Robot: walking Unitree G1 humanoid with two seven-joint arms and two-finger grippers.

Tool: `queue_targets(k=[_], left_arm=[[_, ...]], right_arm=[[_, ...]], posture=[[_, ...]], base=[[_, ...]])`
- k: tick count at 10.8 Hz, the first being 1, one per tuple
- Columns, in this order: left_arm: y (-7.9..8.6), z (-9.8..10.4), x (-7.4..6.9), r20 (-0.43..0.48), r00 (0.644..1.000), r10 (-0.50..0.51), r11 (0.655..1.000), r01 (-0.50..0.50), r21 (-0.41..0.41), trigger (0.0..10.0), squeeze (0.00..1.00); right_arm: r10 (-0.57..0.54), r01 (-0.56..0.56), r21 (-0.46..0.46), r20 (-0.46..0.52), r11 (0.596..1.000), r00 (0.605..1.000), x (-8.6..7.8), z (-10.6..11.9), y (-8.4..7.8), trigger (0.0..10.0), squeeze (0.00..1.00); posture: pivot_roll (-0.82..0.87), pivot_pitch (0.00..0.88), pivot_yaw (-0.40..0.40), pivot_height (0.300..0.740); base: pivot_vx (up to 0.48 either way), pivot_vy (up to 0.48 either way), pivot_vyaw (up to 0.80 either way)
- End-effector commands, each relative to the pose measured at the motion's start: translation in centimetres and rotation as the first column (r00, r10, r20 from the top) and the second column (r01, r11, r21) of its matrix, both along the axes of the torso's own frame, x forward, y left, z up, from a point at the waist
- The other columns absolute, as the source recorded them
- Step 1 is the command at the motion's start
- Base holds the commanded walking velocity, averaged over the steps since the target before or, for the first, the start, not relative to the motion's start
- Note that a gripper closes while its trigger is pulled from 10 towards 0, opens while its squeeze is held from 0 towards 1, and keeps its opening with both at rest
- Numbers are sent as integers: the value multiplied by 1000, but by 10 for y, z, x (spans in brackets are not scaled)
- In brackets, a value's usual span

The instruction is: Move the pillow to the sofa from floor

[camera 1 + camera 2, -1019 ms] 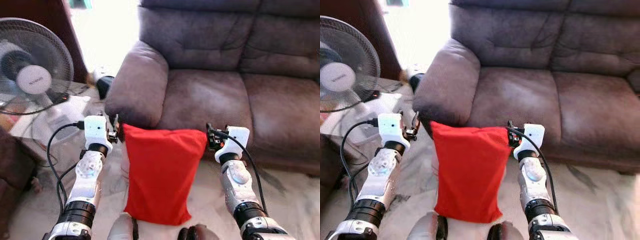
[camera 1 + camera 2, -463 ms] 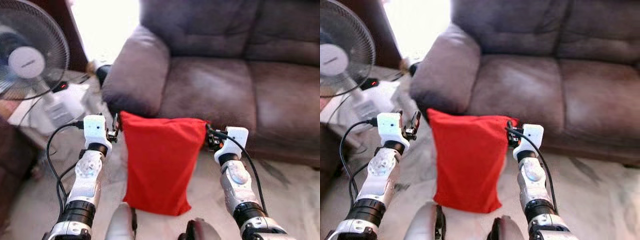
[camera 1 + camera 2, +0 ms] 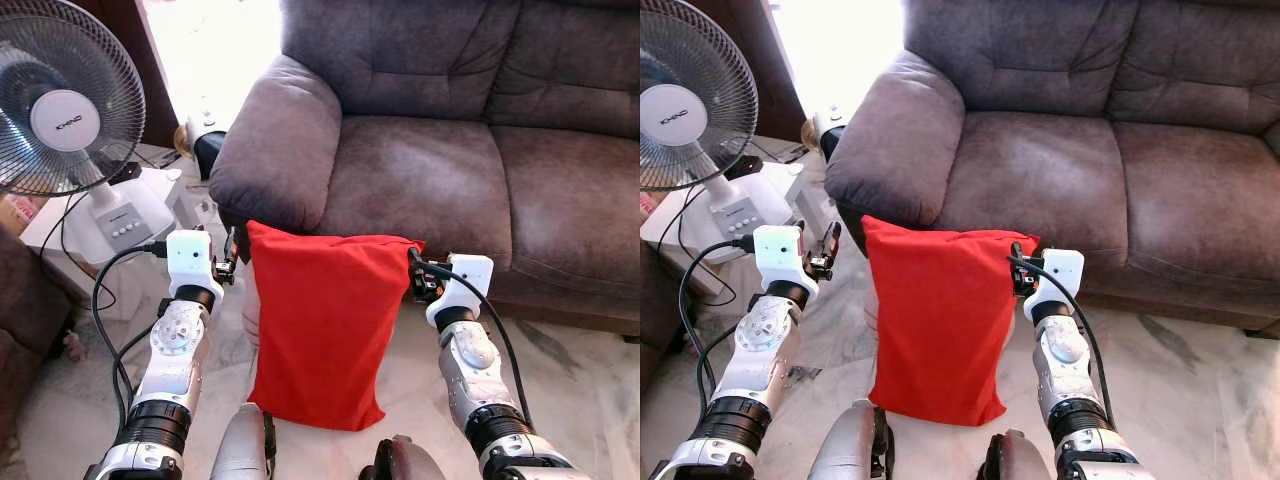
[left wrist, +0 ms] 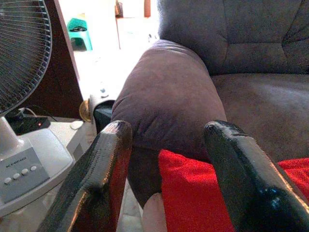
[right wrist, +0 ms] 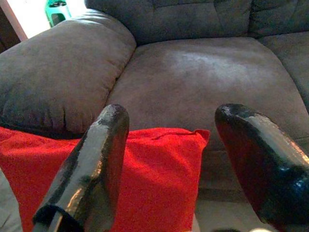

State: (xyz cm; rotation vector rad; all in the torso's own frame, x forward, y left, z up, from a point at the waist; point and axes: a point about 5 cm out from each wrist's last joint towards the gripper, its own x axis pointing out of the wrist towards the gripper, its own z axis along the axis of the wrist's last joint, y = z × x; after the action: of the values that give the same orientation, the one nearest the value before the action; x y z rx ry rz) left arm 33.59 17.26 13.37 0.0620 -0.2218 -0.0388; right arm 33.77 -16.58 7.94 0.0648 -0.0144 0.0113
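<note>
Lifting the pillow before the two open-jawed grippers, left and right, close on it risks dropping it short of the sofa.

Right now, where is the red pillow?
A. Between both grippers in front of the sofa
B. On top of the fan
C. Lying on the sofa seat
A: the pillow is between the left gripper and right gripper, short of the sofa seat.
</note>
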Motion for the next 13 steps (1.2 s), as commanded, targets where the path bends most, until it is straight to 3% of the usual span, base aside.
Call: queue_targets(k=[1, 4, 10, 13], left_arm=[[1, -4, 0, -26, 1000, -2, 1000, 2, 4, 10000, 0], [0, -5, -1, -28, 1000, -6, 1000, 6, 2, 10000, 0], [-2, -4, 0, -25, 999, -30, 999, 29, -43, 10000, 0], [-1, -4, -1, -28, 999, -21, 999, 21, -27, 10000, 0]], right_arm=[[3, -3, 2, -26, 1000, 1000, -2, -5, 1, 10000, 0], [12, -12, 1, -31, 1000, 999, -2, -6, 3, 10000, 0], [10, -10, 1, -27, 1000, 1000, -2, -6, 4, 10000, 0], [10, -10, -1, -33, 1000, 999, -3, -8, 3, 10000, 0]], posture=[[127, 186, 1, 654], [127, 178, 2, 612], [129, 173, 5, 612], [130, 181, 6, 612]], base=[[0, 0, 0], [0, 0, 0], [0, 0, 0], [0, 0, 0]])
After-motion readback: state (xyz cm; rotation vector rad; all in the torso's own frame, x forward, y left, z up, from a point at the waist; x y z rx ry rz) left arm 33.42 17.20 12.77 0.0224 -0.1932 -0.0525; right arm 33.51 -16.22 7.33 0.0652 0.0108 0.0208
